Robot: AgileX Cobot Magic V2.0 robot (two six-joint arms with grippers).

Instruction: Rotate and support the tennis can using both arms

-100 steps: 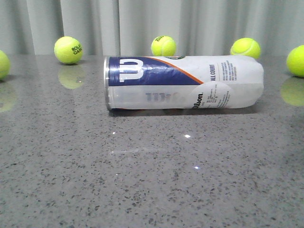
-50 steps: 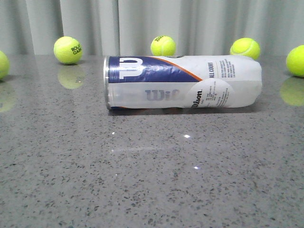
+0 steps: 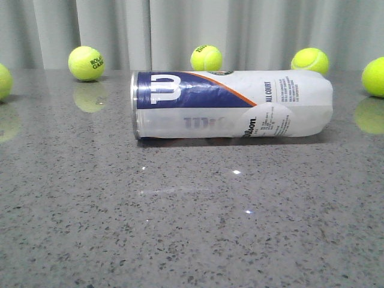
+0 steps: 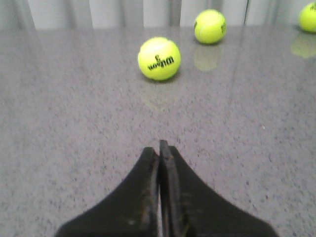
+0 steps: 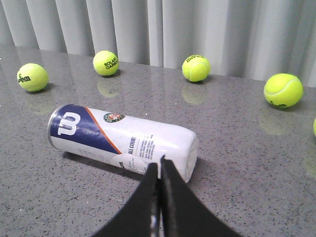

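The tennis can (image 3: pixel 233 105) is lying on its side across the middle of the front view, on the grey speckled table (image 3: pixel 192 228). Silver rim (image 3: pixel 134 105) points to the left of the frame, the closed white end to the right. The navy band with the big white W faces up-left, and the round white sticker (image 3: pixel 269 122) sits low on the right half of the label. Nothing is touching it, and neither arm shows up in the front view at all.

Five tennis balls are strung along the back by the grey curtain (image 3: pixel 192 30): one cut off at the left edge (image 3: pixel 3 81), one upper left (image 3: pixel 86 63), one just behind the can at top centre (image 3: pixel 206 57), one upper right (image 3: pixel 309 60), one at the right edge (image 3: pixel 374 77).

Left gripper (image 4: pixel 159 148): fingers pressed together, holding nothing, hovering over bare table with a ball (image 4: pixel 159 58) well ahead of it.

Right gripper (image 5: pixel 159 165): also pinched closed and empty, its tips in front of the can's white end (image 5: pixel 185 148). They don't touch it.
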